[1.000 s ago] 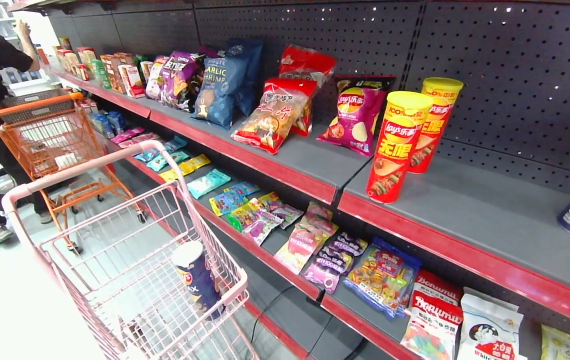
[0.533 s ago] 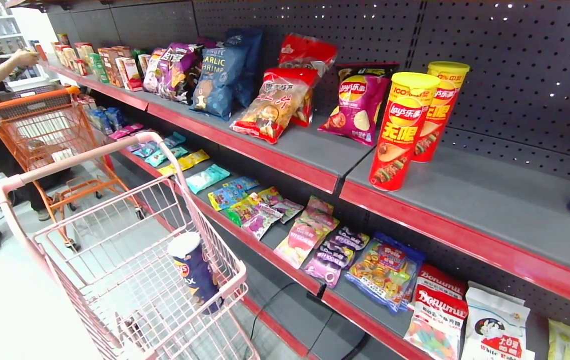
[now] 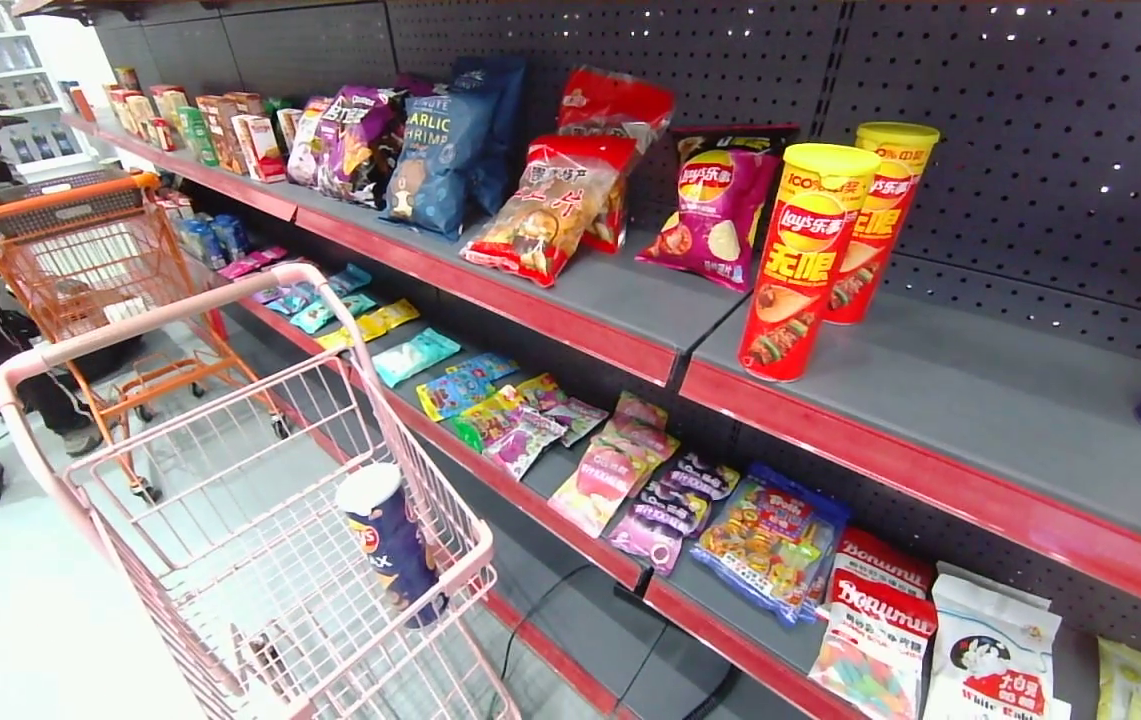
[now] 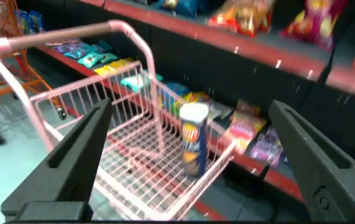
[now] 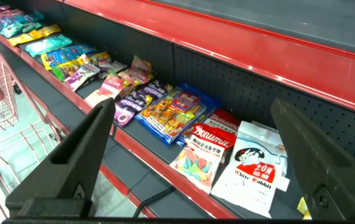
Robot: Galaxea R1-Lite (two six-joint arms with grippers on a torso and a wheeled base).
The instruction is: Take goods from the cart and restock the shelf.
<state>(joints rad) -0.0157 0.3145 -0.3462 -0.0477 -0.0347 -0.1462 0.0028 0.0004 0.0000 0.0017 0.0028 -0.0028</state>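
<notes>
With left gripper (image 4: 189, 112) spread wide and empty, aimed at the pink cart (image 3: 180, 310), start the pick: lower around the blue chip can (image 3: 390, 545) standing upright in the shelf-side corner, close, lift toward the shelf (image 3: 930, 390).

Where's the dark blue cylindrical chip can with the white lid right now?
In the head view's lower left, the dark blue chip can stands inside the pink wire cart, in its corner beside the lower shelf.

Pink wire cart (image 3: 260, 520), navy white-lidded can (image 3: 390, 545), red-edged grey shelf (image 3: 930, 420).
</notes>
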